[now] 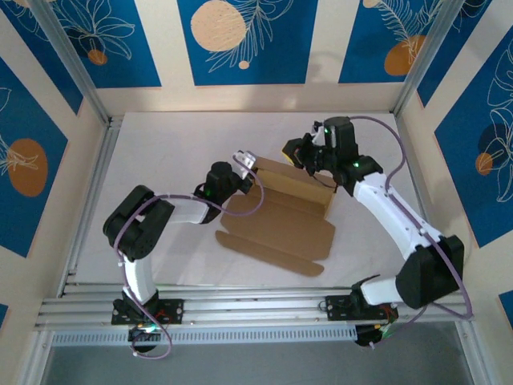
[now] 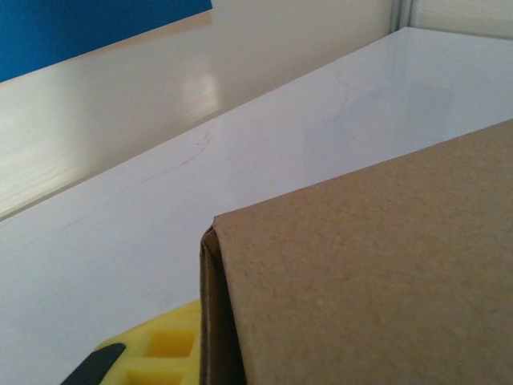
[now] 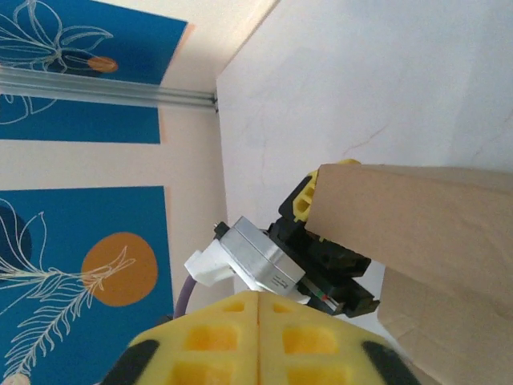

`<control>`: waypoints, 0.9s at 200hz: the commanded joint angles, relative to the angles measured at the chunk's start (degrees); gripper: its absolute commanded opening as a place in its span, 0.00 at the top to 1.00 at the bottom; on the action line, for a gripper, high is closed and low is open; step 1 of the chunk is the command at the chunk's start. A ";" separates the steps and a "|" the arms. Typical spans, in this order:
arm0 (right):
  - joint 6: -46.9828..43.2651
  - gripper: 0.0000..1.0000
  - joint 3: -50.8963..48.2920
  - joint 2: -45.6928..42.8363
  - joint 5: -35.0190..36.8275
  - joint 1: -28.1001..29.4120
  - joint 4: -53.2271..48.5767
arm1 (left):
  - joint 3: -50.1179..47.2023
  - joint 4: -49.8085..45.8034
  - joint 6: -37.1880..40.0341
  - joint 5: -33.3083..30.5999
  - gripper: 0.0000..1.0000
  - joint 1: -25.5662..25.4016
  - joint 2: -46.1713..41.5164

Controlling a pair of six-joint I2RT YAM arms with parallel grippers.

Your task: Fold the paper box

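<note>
The paper box [image 1: 280,220] is brown cardboard lying mid-table, its back wall [image 1: 292,178] raised and long flaps spread flat toward the arms. My left gripper [image 1: 252,163] is at the left end of that raised wall. In the left wrist view a folded edge of the paper box [image 2: 361,281] stands between its jaws, and one yellow finger [image 2: 164,349] presses its left face; the other finger is hidden behind the card. My right gripper [image 3: 258,298] is shut, its yellow pads pressed together with nothing between them, hovering just behind the wall's far side [image 1: 288,152].
Aluminium rails [image 1: 88,184] border the white table [image 1: 176,136] on the left and across the front. Patterned blue and cream walls [image 1: 248,40] enclose it. The left gripper's body [image 3: 321,265] sits close in front of the right gripper.
</note>
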 commanded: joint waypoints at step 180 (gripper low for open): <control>-3.62 1.00 6.31 20.02 0.90 5.09 -8.80 | -5.25 2.49 -2.56 -4.14 0.60 0.35 -0.85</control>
